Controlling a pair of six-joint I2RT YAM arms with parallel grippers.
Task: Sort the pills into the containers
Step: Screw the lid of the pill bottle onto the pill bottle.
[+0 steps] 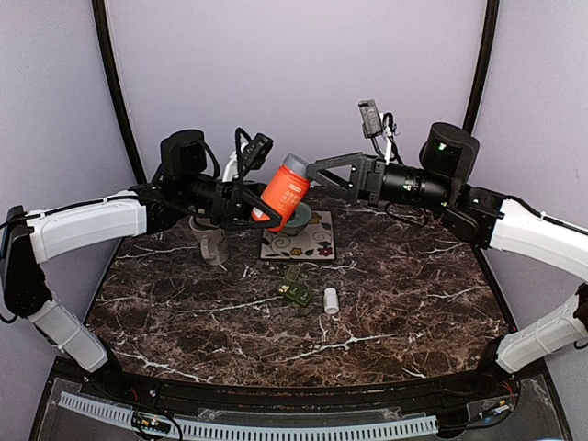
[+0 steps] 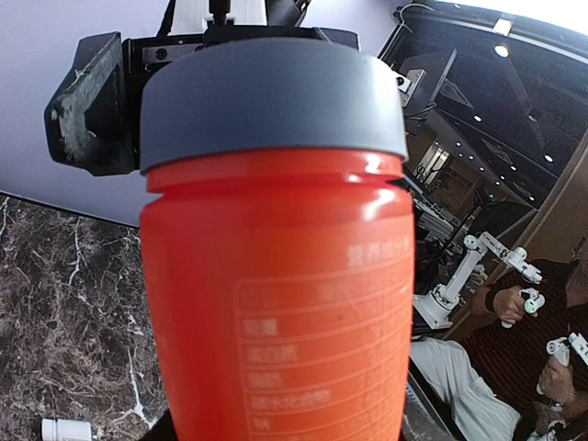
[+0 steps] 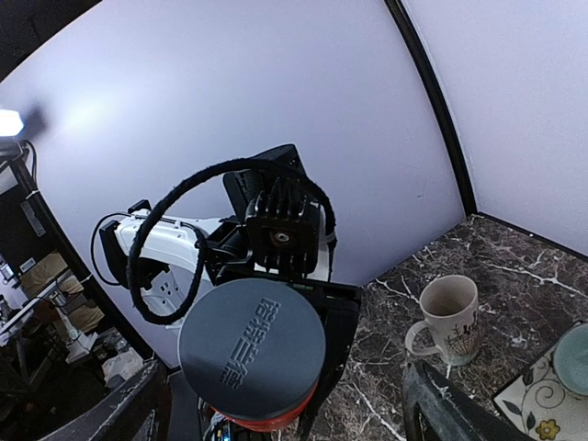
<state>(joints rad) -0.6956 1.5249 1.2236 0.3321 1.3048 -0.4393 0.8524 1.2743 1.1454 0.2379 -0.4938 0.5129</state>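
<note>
Pill box (image 1: 296, 290), dark green, small, on dark marble table (image 1: 413, 303); lilac walls (image 1: 294, 73). Left gripper (image 1: 265, 204) clamps orange bottle (image 1: 287, 188); right gripper (image 1: 317, 172) fingers spread.

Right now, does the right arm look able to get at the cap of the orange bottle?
Probably yes. The right gripper is open and faces the grey cap, with nothing between them; the left gripper holds the orange bottle up.
</note>
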